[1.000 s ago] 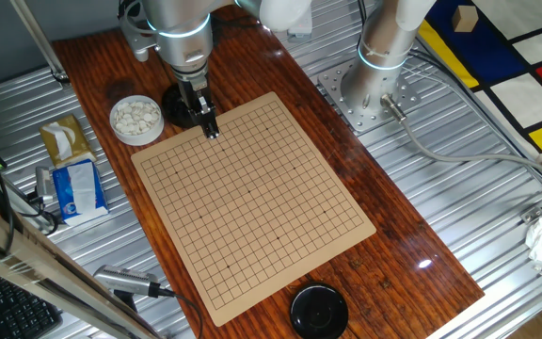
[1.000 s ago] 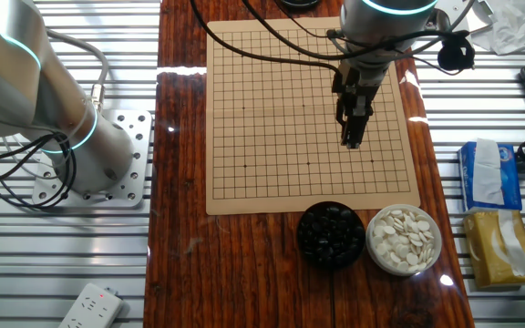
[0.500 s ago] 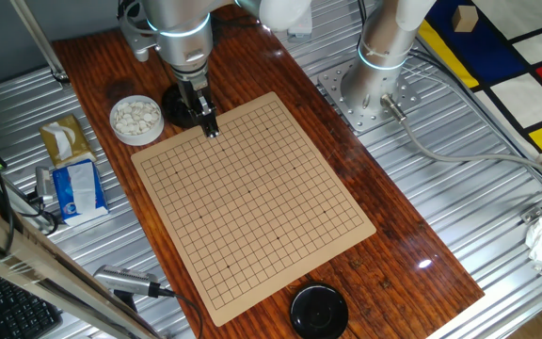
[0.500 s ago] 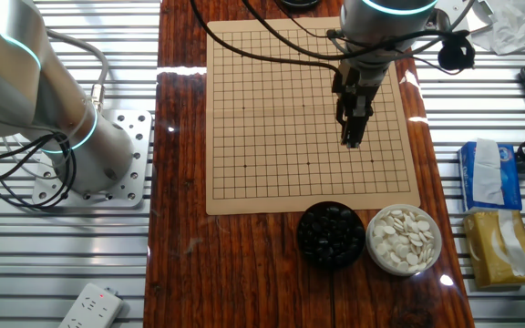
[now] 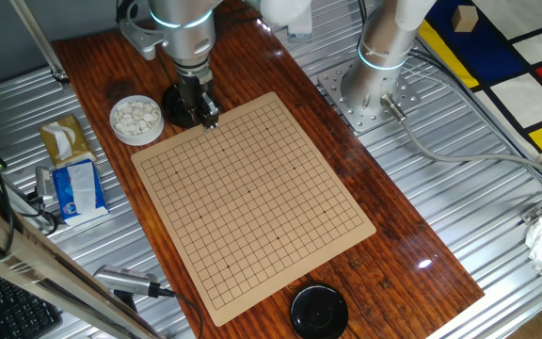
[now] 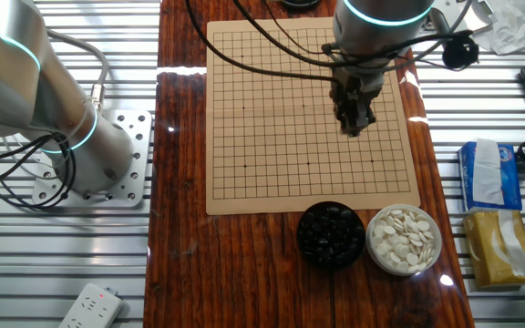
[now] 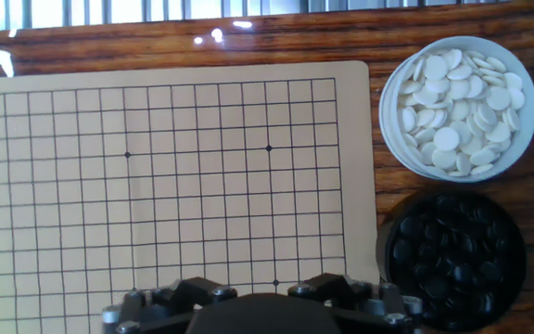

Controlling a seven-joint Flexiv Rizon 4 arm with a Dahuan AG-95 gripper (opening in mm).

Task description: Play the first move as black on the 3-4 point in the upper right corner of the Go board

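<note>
In one fixed view, a dark wooden table (image 5: 337, 179) sits on a ribbed metal bench. A tan Go board (image 5: 252, 198) lies flat on it, with no stones on the grid. At the far left corner of the board stand a bowl of white stones (image 5: 136, 120) and a bowl of black stones (image 5: 179, 105), side by side. A black lid (image 5: 318, 311) lies at the near edge. Tissue packs (image 5: 71, 169) lie on the left. The gripper (image 5: 207, 118) hangs over the far left corner of the board, next to the black bowl. It has turned a little since a second ago.

In the other fixed view, the gripper (image 6: 354, 123) hangs over the right side of the Go board (image 6: 281, 118). The bowl of black stones (image 6: 331, 234) and the bowl of white stones (image 6: 405, 240) sit past the near edge. The fingers look close together, but I cannot tell if they hold a stone.

In the hand view, the Go board (image 7: 156, 186) fills the left. The bowl of white stones (image 7: 458, 107) is top right and the bowl of black stones (image 7: 452, 260) is below it. Only the gripper's base shows at the bottom edge.
</note>
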